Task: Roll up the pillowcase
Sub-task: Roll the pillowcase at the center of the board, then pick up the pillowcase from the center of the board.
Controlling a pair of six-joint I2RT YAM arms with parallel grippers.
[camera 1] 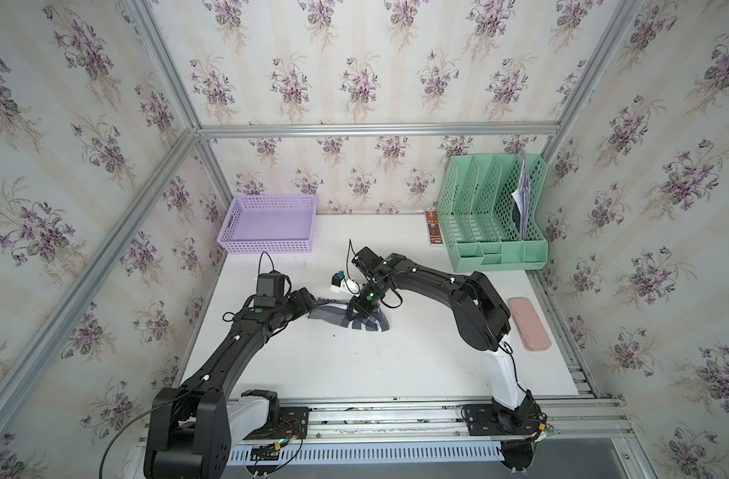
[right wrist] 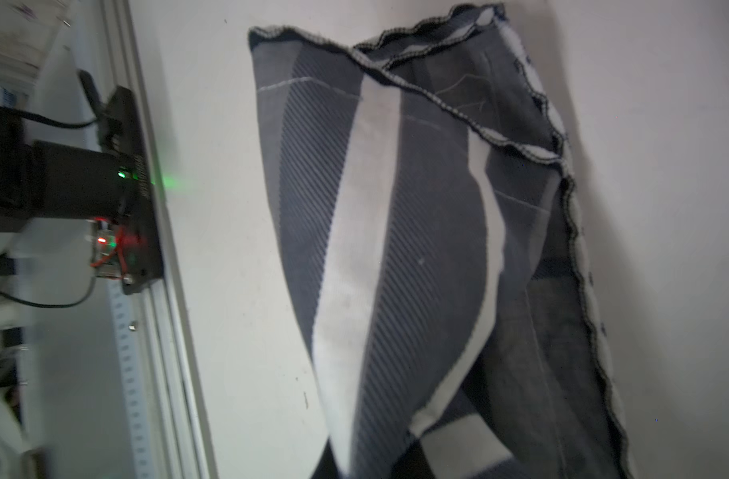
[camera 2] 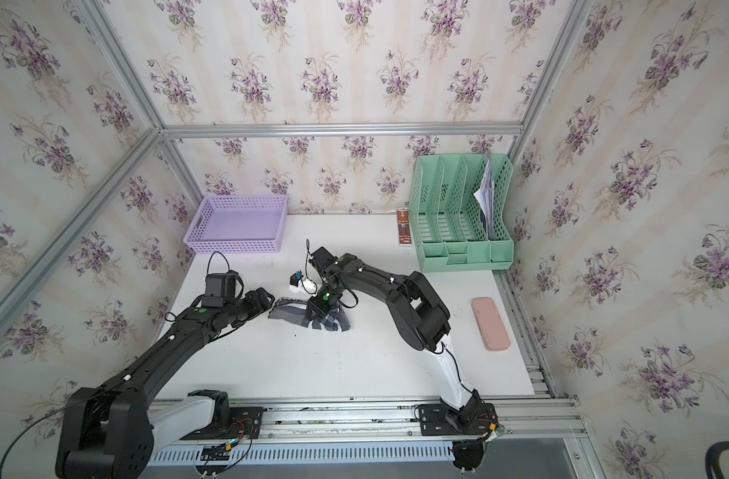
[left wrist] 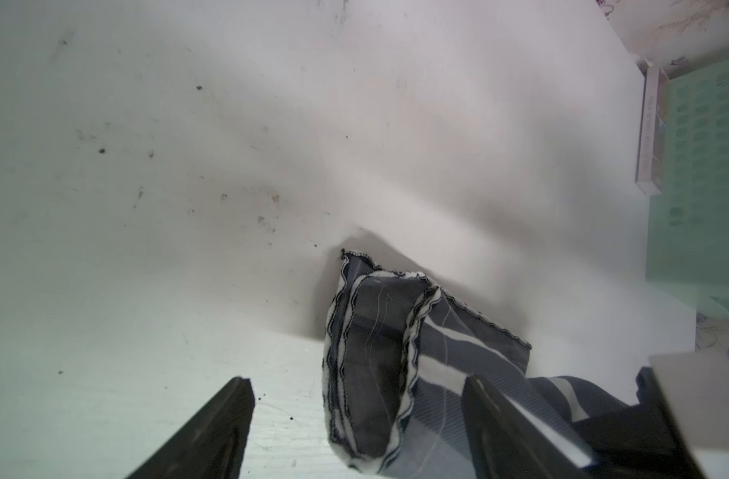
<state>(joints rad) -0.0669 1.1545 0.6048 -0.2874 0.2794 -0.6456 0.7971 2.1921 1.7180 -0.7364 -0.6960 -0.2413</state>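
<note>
The white table (camera 1: pixel 354 365) bears a bunched plaid pillowcase (camera 1: pixel 325 311) near its middle. Toward its edges sit a lilac basket (camera 1: pixel 267 246), a green organizer (camera 1: pixel 499 257), seemingly a narrow box (camera 1: pixel 434 227) beside it, and a pink case (camera 1: pixel 528 323).

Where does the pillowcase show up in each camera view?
Top view: pillowcase near the picture's centre, slightly below the middle.
Top view: near the centre again.
Left wrist: lower middle of the picture.
Right wrist: fills the centre and right.
Shared landmark: green file rack, back right in both top views, at the left wrist picture's edge; absent from right wrist.
</note>
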